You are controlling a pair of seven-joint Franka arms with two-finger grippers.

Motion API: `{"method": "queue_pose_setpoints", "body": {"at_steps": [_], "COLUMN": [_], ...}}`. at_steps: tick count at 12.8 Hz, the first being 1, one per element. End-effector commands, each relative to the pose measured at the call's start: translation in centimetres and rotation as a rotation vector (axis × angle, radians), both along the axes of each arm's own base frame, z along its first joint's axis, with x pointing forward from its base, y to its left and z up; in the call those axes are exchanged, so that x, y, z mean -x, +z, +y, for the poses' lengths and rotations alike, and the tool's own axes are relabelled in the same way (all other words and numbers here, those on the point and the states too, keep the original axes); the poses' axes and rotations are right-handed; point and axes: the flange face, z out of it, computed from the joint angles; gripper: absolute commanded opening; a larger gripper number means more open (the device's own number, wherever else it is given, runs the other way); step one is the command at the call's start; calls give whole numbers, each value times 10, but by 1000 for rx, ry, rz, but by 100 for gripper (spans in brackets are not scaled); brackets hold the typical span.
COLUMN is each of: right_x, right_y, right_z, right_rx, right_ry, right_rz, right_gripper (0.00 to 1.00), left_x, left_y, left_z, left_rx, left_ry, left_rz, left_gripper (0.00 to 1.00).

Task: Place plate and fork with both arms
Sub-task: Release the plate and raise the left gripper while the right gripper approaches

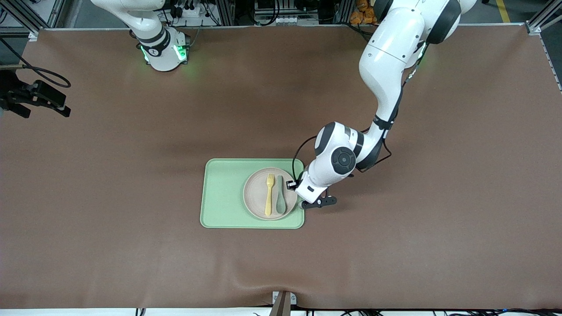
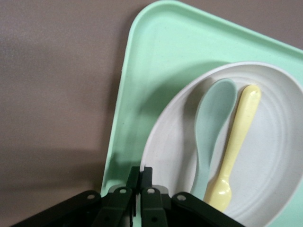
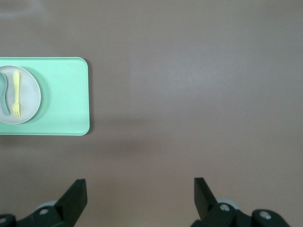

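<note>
On brown table (image 1: 131, 184), green tray (image 1: 221, 193); left end effector (image 2: 140, 177) pinched together, right end effector (image 3: 140, 191) wide.

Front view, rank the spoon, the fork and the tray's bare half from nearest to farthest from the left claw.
The left claw sits shut at the plate's rim, at the tray's end toward the left arm.
1. Spoon, on the plate, beside the claw.
2. Fork, on the plate, next to the spoon.
3. Tray's bare half, toward the right arm's end.
</note>
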Motion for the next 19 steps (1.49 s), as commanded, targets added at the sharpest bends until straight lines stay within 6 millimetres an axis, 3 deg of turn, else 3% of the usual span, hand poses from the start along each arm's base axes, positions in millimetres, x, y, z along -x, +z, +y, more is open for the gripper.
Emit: {"method": "queue_pose_setpoints", "body": {"at_steps": [1, 3, 4, 6, 7, 9, 12, 13, 15, 18, 19], "right_x": [-14, -22, -30, -57, -64, -77, -97, -104, -117, -128, -131], "right_y": [-16, -26, -34, -74, -77, -96, -132, -144, -161, -191, -205], "right_z": [-1, -1, -1, 3, 5, 17, 43, 58, 126, 213, 229], "right_rx": [-18, -21, -25, -24, -28, -35, -34, -37, -29, 60, 56], "right_ry": [-11, -11, -12, -3, 0, 11, 29, 10, 2, -69, -89], "right_rz": [25, 27, 15, 35, 10, 5, 2, -7, -30, -52, -52], "right_gripper": [100, 100, 100, 100, 100, 100, 100, 100, 100, 100, 100], "left_x": [-8, -16, -21, -28, -30, -37, -45, -42, -28, -1, 8], "left_y": [14, 41, 65, 112, 137, 191, 272, 298, 347, 402, 419], "left_z": [-2, 3, 7, 23, 35, 67, 143, 168, 213, 276, 289], "left_rx": [-5, 4, 11, -5, -25, -71, -123, -162, -243, -265, -271], "left_ry": [7, 10, 11, 17, 9, 7, 41, 36, -6, -7, -1], "left_rz": [-34, -66, -93, -125, -115, -133, -121, -119, -122, -59, -67], "left_gripper": [100, 100, 100, 100, 100, 100, 100, 100, 100, 100, 100]}}
